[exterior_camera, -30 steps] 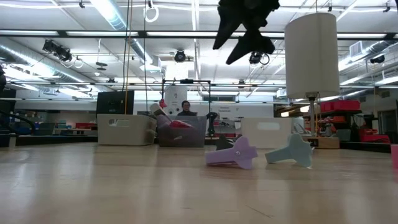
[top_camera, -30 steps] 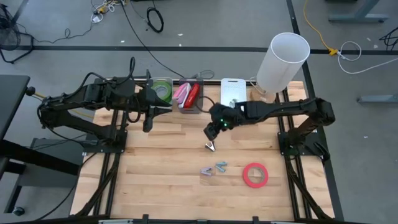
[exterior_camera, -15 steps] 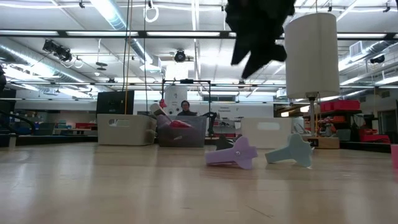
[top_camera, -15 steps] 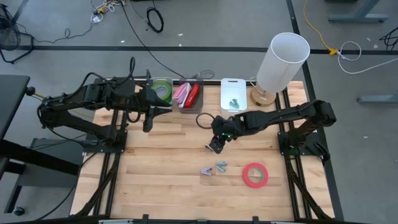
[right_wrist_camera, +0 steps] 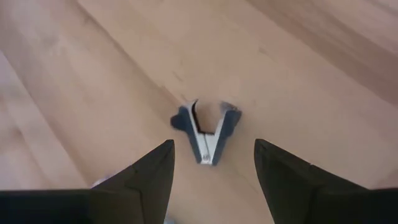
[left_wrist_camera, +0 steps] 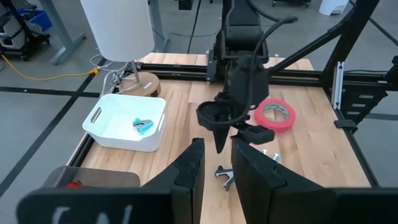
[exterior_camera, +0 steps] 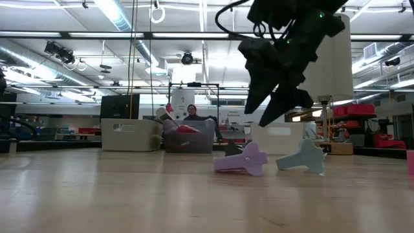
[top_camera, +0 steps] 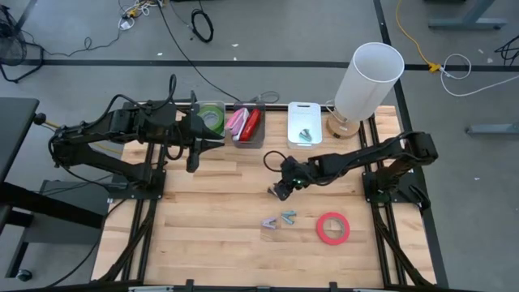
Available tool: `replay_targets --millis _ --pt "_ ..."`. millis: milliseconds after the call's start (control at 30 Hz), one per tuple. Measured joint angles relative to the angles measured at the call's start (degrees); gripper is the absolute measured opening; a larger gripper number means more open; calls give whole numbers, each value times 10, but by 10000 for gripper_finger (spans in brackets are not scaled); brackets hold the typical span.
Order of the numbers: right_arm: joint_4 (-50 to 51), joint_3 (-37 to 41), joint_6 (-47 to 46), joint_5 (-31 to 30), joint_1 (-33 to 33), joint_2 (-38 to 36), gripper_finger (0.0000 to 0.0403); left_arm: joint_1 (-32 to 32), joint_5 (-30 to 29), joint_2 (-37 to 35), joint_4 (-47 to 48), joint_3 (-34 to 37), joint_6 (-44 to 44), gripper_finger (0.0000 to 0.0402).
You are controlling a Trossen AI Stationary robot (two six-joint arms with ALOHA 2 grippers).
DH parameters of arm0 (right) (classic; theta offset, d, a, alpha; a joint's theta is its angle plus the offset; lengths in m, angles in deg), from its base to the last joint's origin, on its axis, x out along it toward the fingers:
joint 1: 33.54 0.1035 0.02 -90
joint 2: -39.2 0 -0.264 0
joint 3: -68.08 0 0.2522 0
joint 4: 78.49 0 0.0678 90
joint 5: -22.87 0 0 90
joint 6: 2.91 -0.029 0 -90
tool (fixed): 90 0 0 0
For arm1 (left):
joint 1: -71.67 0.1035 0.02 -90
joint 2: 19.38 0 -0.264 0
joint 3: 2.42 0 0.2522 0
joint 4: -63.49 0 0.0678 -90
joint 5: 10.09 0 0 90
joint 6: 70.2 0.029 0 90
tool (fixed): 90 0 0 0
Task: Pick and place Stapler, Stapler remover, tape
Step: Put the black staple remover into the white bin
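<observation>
Three staple removers lie on the wooden table near its middle: a purple one, a teal one and a dark one. My right gripper [top_camera: 277, 192] [exterior_camera: 257, 116] [right_wrist_camera: 212, 143] hangs open just above and to the far side of the purple and teal ones, slanting down and touching nothing. A red tape roll [top_camera: 332, 228] [left_wrist_camera: 273, 115] lies flat to their right. A green tape roll [top_camera: 212, 118] sits in a far bin, and pink and red staplers [top_camera: 246, 124] in the bin beside it. My left gripper [top_camera: 217, 144] [left_wrist_camera: 217, 177] waits at the far left, open by a narrow gap.
A white bin [top_camera: 304, 122] [left_wrist_camera: 127, 121] at the far side holds a blue remover [left_wrist_camera: 143, 126]. A tall white lamp [top_camera: 369, 77] stands at the far right corner. Bare wood stretches along the near and left parts of the table [top_camera: 203, 235].
My right gripper has come down toward the table, from high above to just over the staple removers, rolling slightly. Its fingers have stayed open. The removers and the red tape have not moved.
</observation>
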Motion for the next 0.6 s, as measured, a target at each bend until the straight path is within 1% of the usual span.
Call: replay_targets --millis 167,300,600 --pt "-26 23 1 1 -18 0 219 0 0 0 0 0 2 83" --pt "-43 35 1 14 -31 0 219 0 0 0 0 0 3 83" --pt "-66 37 5 26 -35 8 219 0 0 0 0 0 3 83"
